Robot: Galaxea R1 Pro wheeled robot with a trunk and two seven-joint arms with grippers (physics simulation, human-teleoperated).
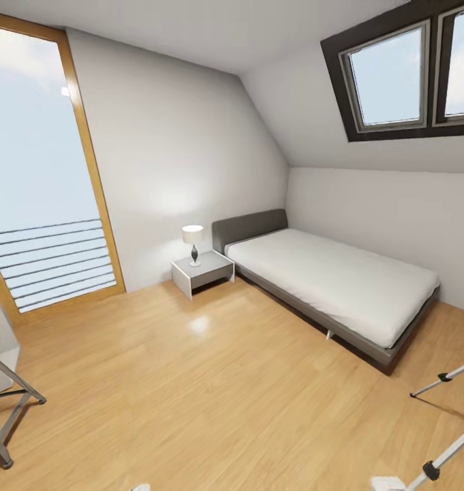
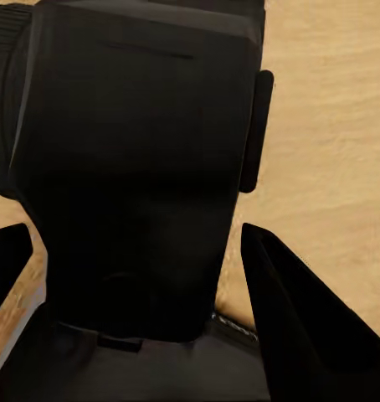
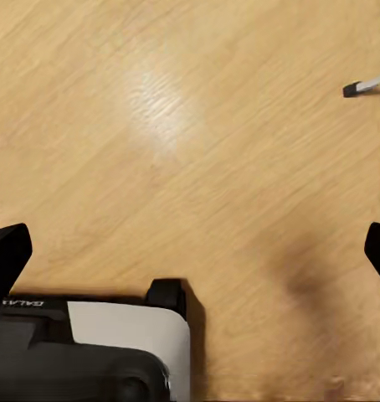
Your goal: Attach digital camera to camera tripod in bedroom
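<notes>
In the left wrist view the left gripper stood with its two dark fingers on either side of a large black boxy object, the digital camera, which sat between them and appeared gripped; light wood floor showed past it. In the right wrist view the right gripper was spread wide, its fingertips at the far left and right edges with nothing between them but floor, and part of the robot's black and white base lay along the bottom. A black foot on a silver leg of the camera tripod showed at the upper right.

In the head view two silver tripod legs crossed the lower right corner. A grey-framed bed with a white mattress stood at centre right, a nightstand with a small lamp just beside its headboard. A skylight was at the upper right, a tall wood-framed window on the left.
</notes>
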